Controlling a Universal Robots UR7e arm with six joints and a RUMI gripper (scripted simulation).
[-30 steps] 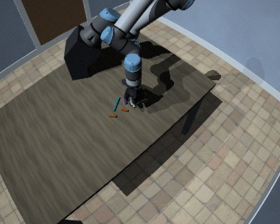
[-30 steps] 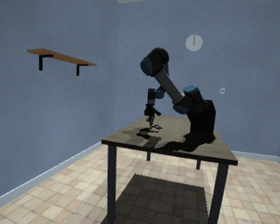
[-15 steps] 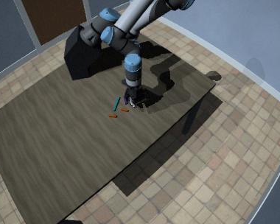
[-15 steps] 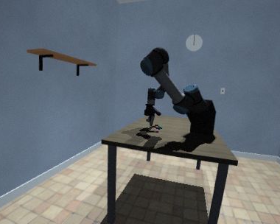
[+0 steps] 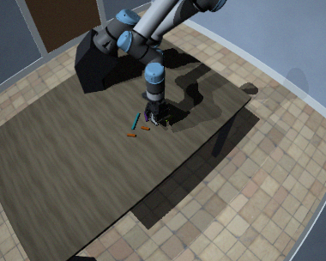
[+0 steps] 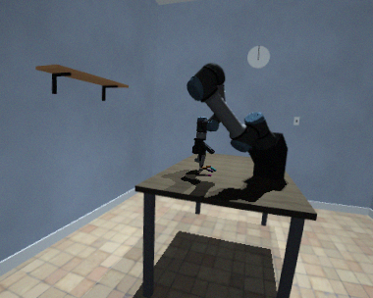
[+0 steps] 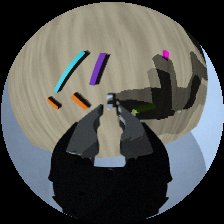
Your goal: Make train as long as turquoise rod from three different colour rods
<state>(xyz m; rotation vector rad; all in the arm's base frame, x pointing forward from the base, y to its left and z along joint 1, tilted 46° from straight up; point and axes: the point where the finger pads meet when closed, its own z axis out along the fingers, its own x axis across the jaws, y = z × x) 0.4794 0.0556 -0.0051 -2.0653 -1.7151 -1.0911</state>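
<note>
A: "What is the tool doing?"
B: "Its jaws are standing narrow; whether they are gripping the grey rod, lying centrally between the tips, I cannot tell."
A: "Handling?"
B: "It is probably behaving light and stiff; aim mid-length, across the flat sides."
A: "Beyond?"
B: "The purple rod is lying upper left, straight-edged, matt, on the wood-grained counter."

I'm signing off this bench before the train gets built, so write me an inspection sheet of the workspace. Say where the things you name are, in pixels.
Surface: wood-look table (image 5: 75,172) (image 6: 234,201), partly shadowed
Job's things: turquoise rod (image 5: 135,121) (image 6: 213,170) (image 7: 69,70), purple rod (image 5: 146,117) (image 7: 98,69), two orange rods (image 5: 131,135) (image 7: 81,100), magenta rod (image 6: 209,175) (image 7: 166,53), lime rod (image 5: 166,121) (image 7: 145,108); no train formed
Clutter: nothing seen
Gripper (image 5: 154,123) (image 6: 201,169) (image 7: 109,105): jaws nearly together, small grey piece (image 7: 110,101) at tips; grip unclear
Cables: nothing seen
Surroundings: wall shelf (image 6: 81,74), clock (image 6: 258,57)
</note>
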